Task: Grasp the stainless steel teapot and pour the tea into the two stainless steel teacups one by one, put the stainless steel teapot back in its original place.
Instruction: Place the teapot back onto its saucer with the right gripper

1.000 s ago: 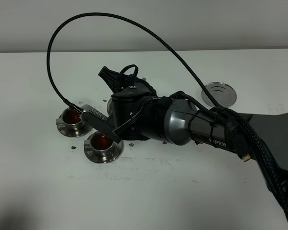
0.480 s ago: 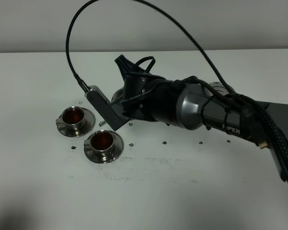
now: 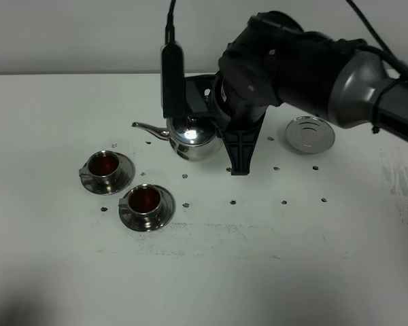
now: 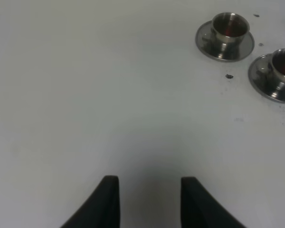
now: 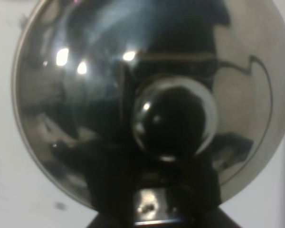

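Observation:
The stainless steel teapot (image 3: 192, 139) hangs upright just above the table, its spout (image 3: 146, 128) pointing left toward the cups. My right gripper (image 3: 219, 129) is shut on its handle from above. The right wrist view looks down on the domed lid and knob (image 5: 173, 118). Two stainless steel teacups with red tea stand on saucers: one at far left (image 3: 105, 166), one nearer the front (image 3: 145, 200). Both also show in the left wrist view (image 4: 229, 26) (image 4: 283, 68). The flat ringed steel disc (image 3: 311, 134) lies bare to the right. My left gripper (image 4: 149, 199) is open and empty over bare table.
Small dark specks (image 3: 232, 202) are scattered on the white table (image 3: 258, 272) around the cups and under the arm. The right arm's bulk (image 3: 306, 68) and its cable hang over the back middle of the table.
The right arm has swung up and to the right, away from the cups. The teapot has come back upright from its tilted pose and now hangs between the cups and the disc.

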`<state>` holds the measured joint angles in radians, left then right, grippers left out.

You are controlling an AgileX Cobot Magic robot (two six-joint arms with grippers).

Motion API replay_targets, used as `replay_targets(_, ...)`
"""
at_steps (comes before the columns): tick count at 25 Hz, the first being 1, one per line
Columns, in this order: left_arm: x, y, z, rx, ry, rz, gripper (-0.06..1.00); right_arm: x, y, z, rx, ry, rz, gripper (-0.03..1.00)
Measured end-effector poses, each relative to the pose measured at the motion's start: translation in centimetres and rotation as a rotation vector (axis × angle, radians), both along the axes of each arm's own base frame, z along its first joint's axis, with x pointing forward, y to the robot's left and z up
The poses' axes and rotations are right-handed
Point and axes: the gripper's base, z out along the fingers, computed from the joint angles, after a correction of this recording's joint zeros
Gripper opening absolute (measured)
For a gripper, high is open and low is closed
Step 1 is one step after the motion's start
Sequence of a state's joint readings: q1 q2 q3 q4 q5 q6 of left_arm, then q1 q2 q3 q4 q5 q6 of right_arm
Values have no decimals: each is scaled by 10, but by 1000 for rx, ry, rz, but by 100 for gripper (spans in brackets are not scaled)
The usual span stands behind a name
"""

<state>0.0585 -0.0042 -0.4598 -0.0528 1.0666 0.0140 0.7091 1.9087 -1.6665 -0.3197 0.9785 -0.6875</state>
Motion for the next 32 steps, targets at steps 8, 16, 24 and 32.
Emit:
replay_targets(8,0,0,0,0,0,0,36,-39,-15,-9,266,176,-301,18)
replay_targets(16,0,0,0,0,0,0,36,-65,-25,-70,370,317,-467,18)
replay_targets(24,0,0,0,1,0,-1,36,-68,-26,-96,437,317,-524,18)
replay_targets(32,0,0,0,1,-1,-1,36,-64,-23,-129,380,365,-571,18)
